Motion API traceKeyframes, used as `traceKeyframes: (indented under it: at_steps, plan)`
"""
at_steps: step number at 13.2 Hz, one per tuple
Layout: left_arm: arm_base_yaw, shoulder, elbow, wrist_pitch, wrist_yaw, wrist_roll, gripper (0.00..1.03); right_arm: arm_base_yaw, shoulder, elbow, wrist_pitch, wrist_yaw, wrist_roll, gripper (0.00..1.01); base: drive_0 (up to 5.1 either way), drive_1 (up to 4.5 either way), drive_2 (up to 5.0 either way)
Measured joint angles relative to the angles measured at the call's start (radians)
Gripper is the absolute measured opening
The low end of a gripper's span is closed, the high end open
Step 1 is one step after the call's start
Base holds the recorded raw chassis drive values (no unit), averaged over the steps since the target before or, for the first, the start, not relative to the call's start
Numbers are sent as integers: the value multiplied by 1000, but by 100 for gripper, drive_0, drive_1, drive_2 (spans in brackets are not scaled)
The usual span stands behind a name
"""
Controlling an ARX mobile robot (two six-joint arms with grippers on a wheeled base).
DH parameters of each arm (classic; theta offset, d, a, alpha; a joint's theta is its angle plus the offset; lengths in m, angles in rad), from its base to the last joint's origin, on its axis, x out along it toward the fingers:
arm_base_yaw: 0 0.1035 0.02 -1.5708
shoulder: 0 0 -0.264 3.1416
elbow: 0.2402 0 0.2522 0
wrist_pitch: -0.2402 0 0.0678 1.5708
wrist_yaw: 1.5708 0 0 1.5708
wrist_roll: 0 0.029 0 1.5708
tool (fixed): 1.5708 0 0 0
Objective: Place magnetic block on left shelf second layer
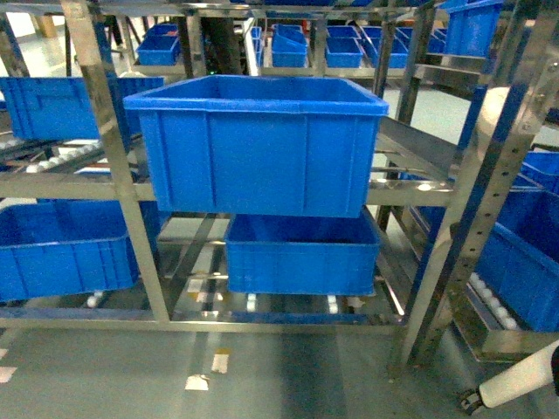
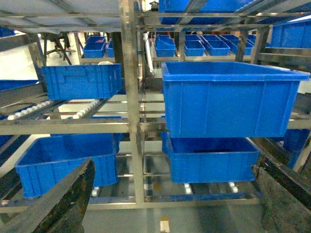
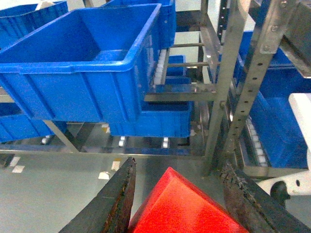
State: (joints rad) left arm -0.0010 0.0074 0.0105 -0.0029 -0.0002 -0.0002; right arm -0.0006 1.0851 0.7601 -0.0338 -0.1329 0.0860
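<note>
Right gripper (image 3: 177,201): its two dark fingers (image 3: 114,201) are clamping the magnetic block (image 3: 182,206), which is filling the gap between them (only its red top is showing).
Left gripper (image 2: 172,199): fingers are spreading wide apart, holding nothing.
Left shelf second layer (image 1: 262,194): steel rack level carrying the large blue bin (image 1: 258,144), well apart from the block.
Lower level: a smaller blue bin (image 1: 301,255) is sitting on white rollers.
Floor (image 1: 288,375): grey, glossy, with paper scraps.
</note>
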Motion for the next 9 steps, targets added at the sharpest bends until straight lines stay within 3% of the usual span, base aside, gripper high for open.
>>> traceKeyframes:
  at_steps: [9]
  plan:
    - [0, 0, 0, -1, -3, 0, 98, 0, 2, 0, -2, 0, 0, 46, -502, 236, 236]
